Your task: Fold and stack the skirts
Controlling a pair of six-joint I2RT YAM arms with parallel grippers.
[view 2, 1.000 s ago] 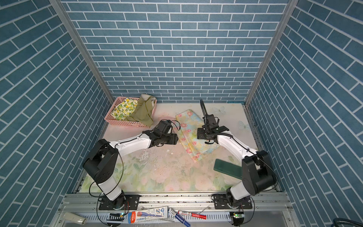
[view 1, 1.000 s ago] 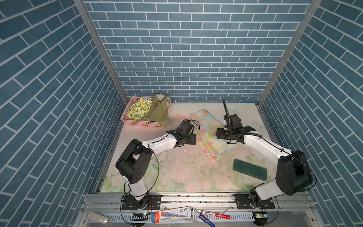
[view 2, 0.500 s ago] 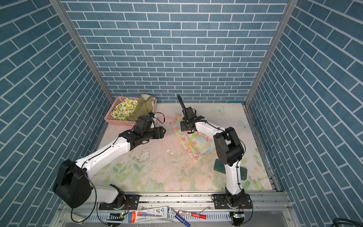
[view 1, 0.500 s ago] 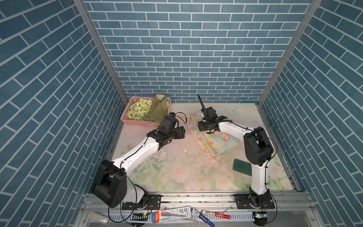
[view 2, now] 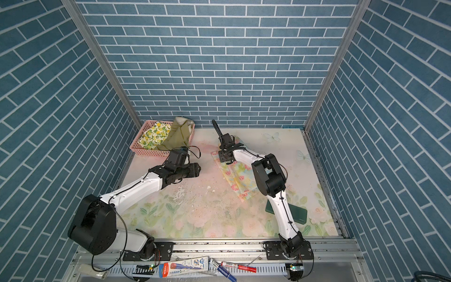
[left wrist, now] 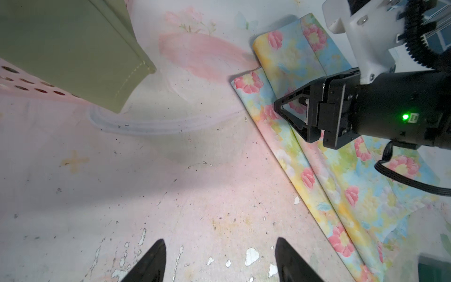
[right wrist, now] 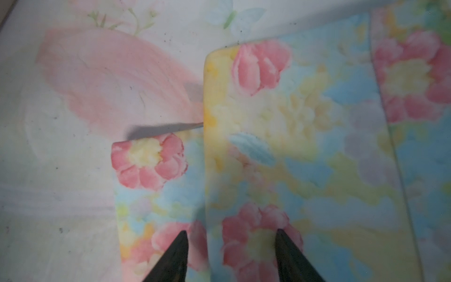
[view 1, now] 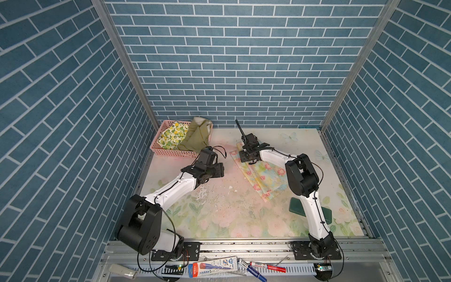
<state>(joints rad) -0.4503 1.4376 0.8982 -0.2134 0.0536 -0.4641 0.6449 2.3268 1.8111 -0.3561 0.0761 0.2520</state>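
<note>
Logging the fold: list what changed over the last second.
The right gripper swung left across the floral skirt to its far corner, jaws open. The left gripper drew back toward the basket, open. Olive skirt, lemon skirt and green block stayed put.

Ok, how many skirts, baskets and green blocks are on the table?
Skirts: 3 (floral skirt, olive skirt, lemon skirt)
Pink basket: 1
Dark green block: 1
Total: 5
</note>
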